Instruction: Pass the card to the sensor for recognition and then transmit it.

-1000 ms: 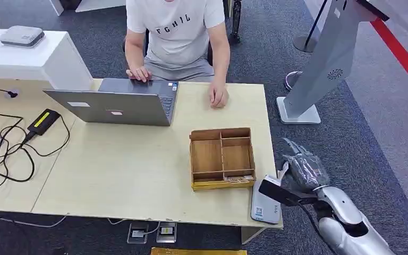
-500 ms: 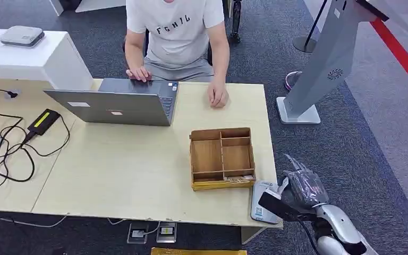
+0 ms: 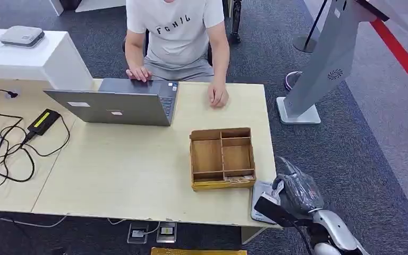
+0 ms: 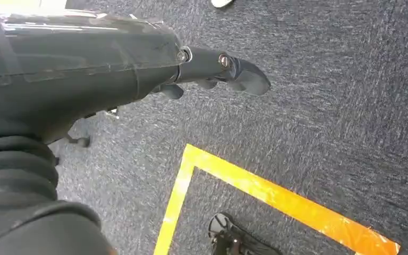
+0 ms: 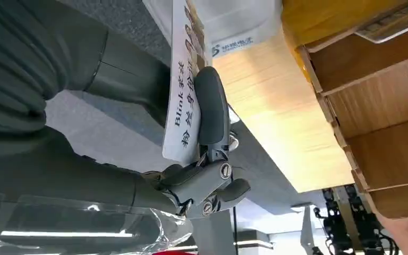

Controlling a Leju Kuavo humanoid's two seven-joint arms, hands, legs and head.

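Card (image 5: 183, 101) sits pinched in my right hand (image 3: 297, 191), white with dark print along its face, clamped between my thumb (image 5: 211, 106) and the fingers behind it. From my head I see that hand at about five o'clock of the table (image 3: 138, 170), just off its near right corner, hovering beside the sensor (image 3: 263, 204), a flat white pad lying at that corner. Whether the card touches the pad I cannot tell; the hand covers it. The wooden tray (image 3: 222, 158) stands at eleven o'clock from my hand, just beside the sensor. At twelve o'clock across the table a person (image 3: 175, 37) sits with one hand on a laptop (image 3: 117, 106). My left hand (image 4: 212, 71) hangs over carpet, fingers stretched out, holding nothing.
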